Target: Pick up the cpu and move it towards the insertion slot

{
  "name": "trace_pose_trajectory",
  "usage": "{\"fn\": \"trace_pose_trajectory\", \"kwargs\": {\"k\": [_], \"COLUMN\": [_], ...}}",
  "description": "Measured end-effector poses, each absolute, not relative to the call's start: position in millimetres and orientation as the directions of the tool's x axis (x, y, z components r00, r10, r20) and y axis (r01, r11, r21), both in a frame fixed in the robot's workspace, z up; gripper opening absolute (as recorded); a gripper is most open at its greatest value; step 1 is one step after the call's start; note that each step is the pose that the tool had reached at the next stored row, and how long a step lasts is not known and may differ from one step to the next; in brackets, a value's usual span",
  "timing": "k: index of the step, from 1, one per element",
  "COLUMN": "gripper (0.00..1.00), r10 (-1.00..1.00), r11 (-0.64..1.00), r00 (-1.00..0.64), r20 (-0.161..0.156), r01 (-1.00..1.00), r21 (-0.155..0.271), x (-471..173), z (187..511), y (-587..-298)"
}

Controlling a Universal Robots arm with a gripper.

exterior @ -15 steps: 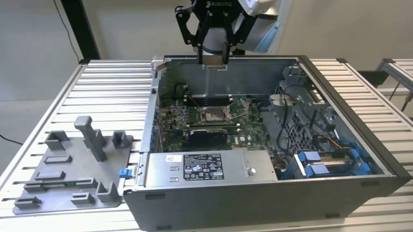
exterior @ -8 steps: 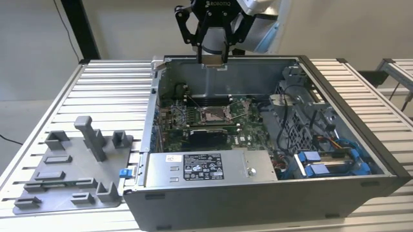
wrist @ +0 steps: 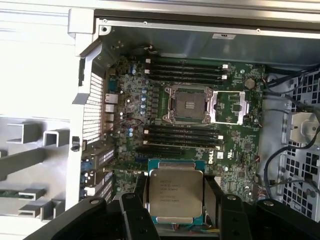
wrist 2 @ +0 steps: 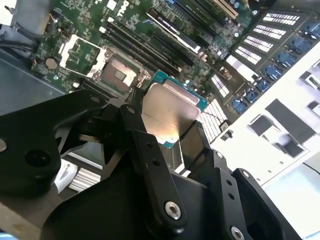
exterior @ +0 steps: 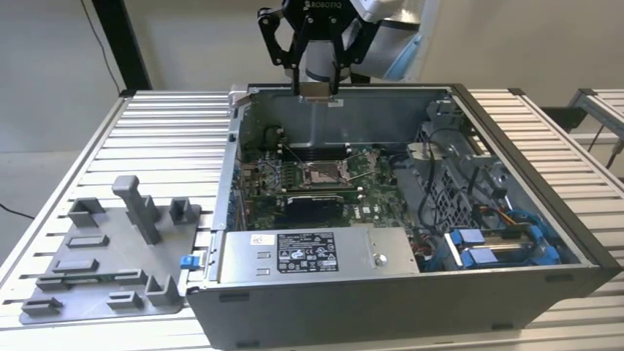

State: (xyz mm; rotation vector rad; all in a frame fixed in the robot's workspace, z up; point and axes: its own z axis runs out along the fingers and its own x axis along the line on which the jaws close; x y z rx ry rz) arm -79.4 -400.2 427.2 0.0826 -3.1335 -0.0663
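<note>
Ribbed aluminium slats make up the table [exterior: 175,131], which carries an open computer case [exterior: 546,241] lying on its side so that the green motherboard [wrist: 235,145] faces up and can be reached from above. On the exterior view's left a grey fixture tray [exterior: 107,256] with upright blocks sits on the table just beside the case.

High over the case's far wall hangs the tool [exterior: 318,86], its black fingers [wrist: 135,210] clamped on the cpu [wrist: 176,195] from two opposite edges. That edge grip leaves the chip's broad faces free, probably so it can later be set down flat. Both wrist views show the chip between the fingers, its silvery metal lid toward the cameras and a teal-green rim around it.

Being square, the cpu has no real long axis. In the first wrist view its edges run roughly parallel to those of the insertion slot [wrist: 189,104]. I judge it to be held roughly level, underside toward the board.

The insertion slot lies well apart from the chip, near the board's middle between the memory slots [wrist: 182,70], its metal frame swung open and its centre bare.
</note>
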Motion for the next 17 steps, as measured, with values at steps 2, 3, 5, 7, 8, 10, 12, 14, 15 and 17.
{"fn": "trace_pose_trajectory", "kwargs": {"k": [2, 3, 5, 7, 8, 10, 12, 14, 15, 17], "gripper": [0.0, 0.0, 0.0, 0.0, 0.0, 0.0, 0.0, 0.0, 0.0, 0.0], "r10": [-0.053, -0.053, -0.053, -0.053, -0.053, -0.053, -0.053, -0.053, -0.053, -0.052], "r11": [0.998, 0.998, 0.998, 0.998, 0.998, 0.998, 0.998, 0.998, 0.998, 0.998], "r00": [-0.999, -0.999, -0.999, -0.999, -0.999, -0.999, -0.999, -0.999, -0.999, -0.999], "r20": [0.005, 0.005, 0.005, 0.005, 0.005, 0.005, 0.005, 0.005, 0.005, 0.005], "r01": [-0.052, -0.052, -0.052, -0.052, -0.052, -0.052, -0.052, -0.052, -0.052, -0.052], "r21": [0.042, 0.042, 0.042, 0.042, 0.042, 0.042, 0.042, 0.042, 0.042, 0.042], "x": [-81.2, -81.9, -82.9, -82.9, -82.9, -82.9, -82.7, -82.4, -82.1, -81.5], "z": [427.2, 427.2, 427.2, 427.2, 427.2, 427.2, 427.2, 427.1, 427.2, 427.2], "y": [-397.0, -395.2, -391.7, -389.7, -389.0, -387.9, -386.8, -386.0, -385.6, -385.0]}}
